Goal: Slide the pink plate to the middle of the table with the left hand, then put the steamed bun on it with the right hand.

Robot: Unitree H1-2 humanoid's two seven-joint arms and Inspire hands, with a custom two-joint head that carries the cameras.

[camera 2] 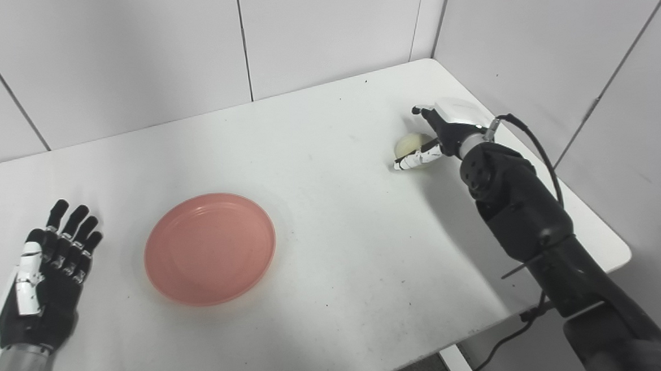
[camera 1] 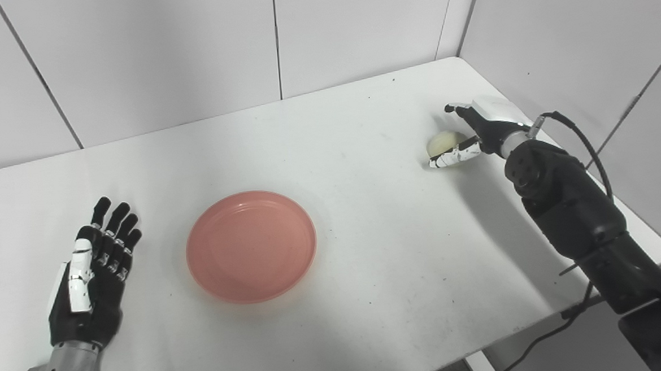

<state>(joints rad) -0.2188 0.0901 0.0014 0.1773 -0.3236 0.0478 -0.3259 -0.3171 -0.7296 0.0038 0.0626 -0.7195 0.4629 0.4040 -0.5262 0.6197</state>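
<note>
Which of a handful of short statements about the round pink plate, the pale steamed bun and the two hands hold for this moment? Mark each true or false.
1. The round pink plate has nothing on it. True.
2. The pale steamed bun lies on the plate. False: it sits on the white table near the far right corner.
3. The left hand is gripping the plate's rim. False: it rests flat and open on the table, apart from the plate.
4. The right hand is at the bun, fingers on either side of it. True.
5. The plate is nearer the left hand than the right hand. True.
</note>
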